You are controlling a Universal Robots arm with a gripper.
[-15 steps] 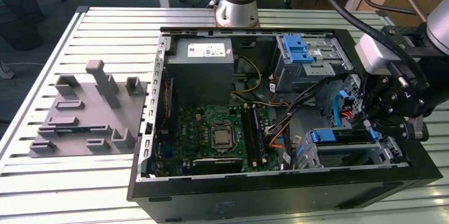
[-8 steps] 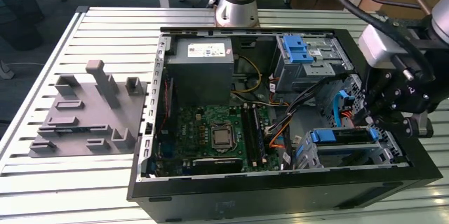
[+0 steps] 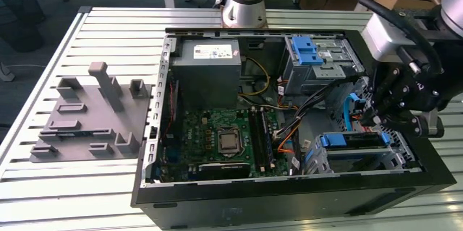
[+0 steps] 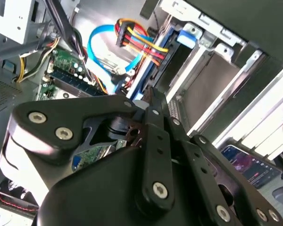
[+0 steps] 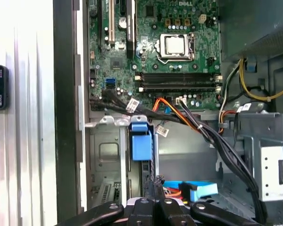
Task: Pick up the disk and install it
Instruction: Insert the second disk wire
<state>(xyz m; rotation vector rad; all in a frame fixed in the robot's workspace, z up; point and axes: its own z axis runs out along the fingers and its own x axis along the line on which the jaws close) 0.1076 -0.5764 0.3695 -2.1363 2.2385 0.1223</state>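
Black two-fingered gripper (image 3: 376, 116) hung inside the open black computer case (image 3: 289, 198), fingers closed together, just above the blue-railed silver disk (image 3: 352, 141) seated in its metal bay.

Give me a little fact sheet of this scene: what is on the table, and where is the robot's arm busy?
Setting: open computer case on a slatted metal table
Gripper: gripper reaches into the case at the exterior view's right
Disk: blue-railed disk lies in a bay just below the gripper; contact cannot be told
Inside: motherboard, grey power box
Beside case: grey fixture tray
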